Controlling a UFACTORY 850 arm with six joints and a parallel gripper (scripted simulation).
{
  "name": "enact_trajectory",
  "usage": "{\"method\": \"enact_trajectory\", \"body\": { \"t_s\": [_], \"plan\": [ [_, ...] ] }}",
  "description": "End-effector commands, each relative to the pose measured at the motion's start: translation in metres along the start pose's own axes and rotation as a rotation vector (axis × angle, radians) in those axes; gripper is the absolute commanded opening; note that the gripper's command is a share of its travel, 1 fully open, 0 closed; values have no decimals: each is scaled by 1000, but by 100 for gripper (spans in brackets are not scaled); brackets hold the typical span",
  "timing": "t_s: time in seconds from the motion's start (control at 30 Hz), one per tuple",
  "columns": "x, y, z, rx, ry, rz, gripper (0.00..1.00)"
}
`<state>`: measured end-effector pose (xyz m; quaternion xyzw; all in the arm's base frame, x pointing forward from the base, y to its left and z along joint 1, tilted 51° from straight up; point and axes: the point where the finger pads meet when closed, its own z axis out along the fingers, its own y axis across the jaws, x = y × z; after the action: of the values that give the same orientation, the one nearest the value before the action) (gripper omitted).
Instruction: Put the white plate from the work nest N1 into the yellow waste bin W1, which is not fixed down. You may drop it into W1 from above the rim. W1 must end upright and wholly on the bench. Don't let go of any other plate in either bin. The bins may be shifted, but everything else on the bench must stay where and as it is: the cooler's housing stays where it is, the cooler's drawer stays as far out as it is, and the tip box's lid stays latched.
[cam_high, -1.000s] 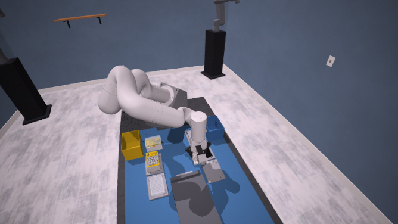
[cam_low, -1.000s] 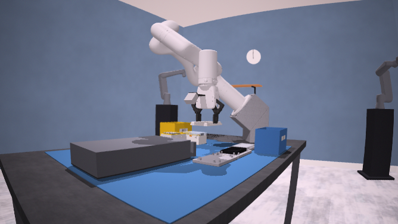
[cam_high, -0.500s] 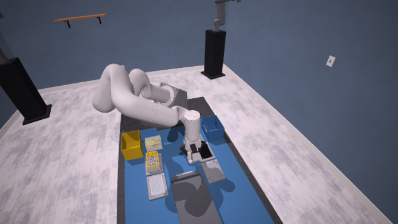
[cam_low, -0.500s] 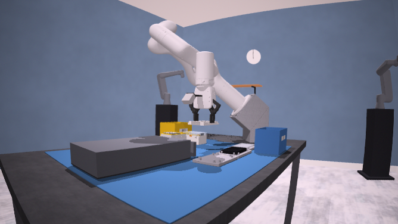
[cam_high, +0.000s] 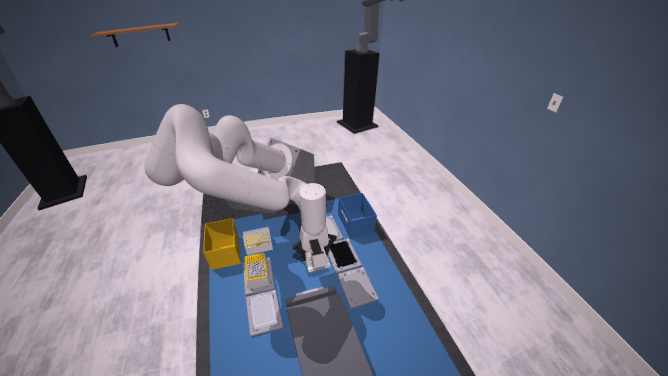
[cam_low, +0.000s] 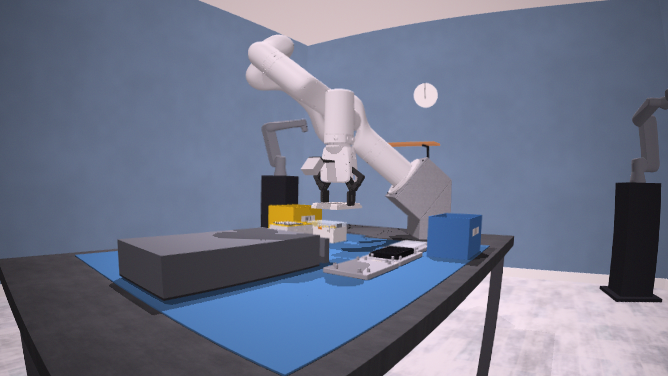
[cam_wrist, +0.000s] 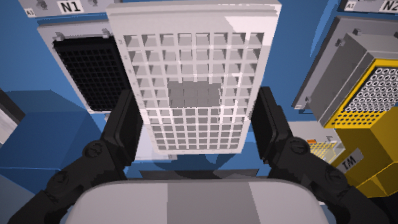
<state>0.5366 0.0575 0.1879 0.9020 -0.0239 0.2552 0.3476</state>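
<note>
In the top view, the yellow waste bin W1 stood upright at the left of the counter, with the tip box just to its right. Toward the middle of the frame, the gripper hung above the blue mat, its fingers pinching the white plate by its two long edges; the plate was lifted well off the counter. To the right of it lay a black plate in its nest, and further right the blue bin. By my judgement the pick-up was done; carrying the plate leftward over W1's rim and dropping it remained.
</note>
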Motion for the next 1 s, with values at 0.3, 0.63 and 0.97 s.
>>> {"method": "enact_trajectory", "body": {
  "t_s": [0.3,0.63,0.97],
  "plan": [
    [-16,25,-1,1,1,0,0],
    [-32,47,0,1,1,0,0],
    [-44,65,0,1,1,0,0]
  ]
}}
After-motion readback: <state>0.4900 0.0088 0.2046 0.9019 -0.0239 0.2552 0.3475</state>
